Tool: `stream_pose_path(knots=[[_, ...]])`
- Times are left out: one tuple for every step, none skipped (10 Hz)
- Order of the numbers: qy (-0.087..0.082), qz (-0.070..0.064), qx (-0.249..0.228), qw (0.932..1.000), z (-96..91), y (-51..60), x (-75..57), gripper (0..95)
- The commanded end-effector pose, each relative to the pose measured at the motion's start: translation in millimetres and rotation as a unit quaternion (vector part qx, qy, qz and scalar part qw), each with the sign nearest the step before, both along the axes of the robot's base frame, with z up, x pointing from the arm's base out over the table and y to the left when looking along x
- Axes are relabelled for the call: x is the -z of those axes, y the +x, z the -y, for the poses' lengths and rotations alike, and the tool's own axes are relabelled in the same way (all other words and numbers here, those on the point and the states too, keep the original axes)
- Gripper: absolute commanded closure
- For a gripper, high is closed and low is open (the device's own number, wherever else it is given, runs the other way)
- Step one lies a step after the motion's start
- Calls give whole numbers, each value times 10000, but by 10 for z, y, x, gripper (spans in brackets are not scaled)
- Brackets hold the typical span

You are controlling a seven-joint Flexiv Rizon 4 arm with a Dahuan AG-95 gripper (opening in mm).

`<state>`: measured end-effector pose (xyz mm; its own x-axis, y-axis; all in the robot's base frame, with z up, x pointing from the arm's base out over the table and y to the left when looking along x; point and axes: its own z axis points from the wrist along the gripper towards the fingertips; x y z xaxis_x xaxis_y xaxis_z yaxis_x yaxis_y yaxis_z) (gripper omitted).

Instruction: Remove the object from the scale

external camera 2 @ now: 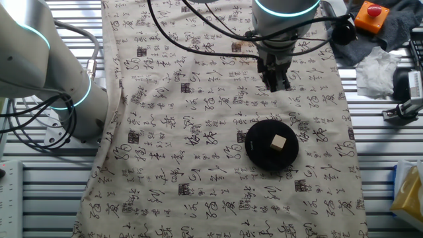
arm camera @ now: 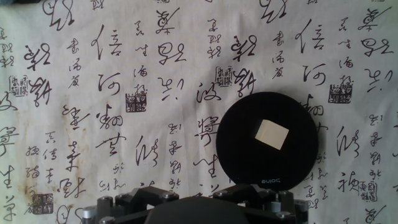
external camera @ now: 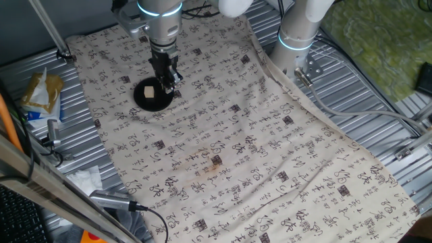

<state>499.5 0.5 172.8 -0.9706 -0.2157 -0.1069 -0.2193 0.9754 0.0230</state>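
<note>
Now | cube (external camera 2: 278, 142) on scale (external camera 2: 261, 153) | scale's rim lettering unreadable | jaws (external camera 2: 275, 82) hold nothing, opening unclear

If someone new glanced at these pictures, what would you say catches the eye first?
Probably the calligraphy-printed cloth covering the table, and on it the round black scale with a small tan wooden cube sitting on its top. Next, the gripper hanging above the cloth just beside the scale, holding nothing.
</note>
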Motion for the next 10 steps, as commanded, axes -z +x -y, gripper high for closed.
stream_pose_path(knots=[[-7,-2,-11,10000,-1,2,2,950],[-10,-4,-11,10000,-1,2,2,950],[-11,-4,-12,10000,-1,2,2,950],[-10,-4,-8,10000,-1,2,2,950],[-10,-5,-8,10000,-1,2,2,950],[-10,-11,-1,10000,-1,2,2,950],[-8,-15,11,10000,-1,2,2,950],[-7,-21,27,10000,-2,2,0,950],[-6,-25,33,10000,-2,2,-1,950],[-7,-30,15,10000,-4,0,-10,760]])
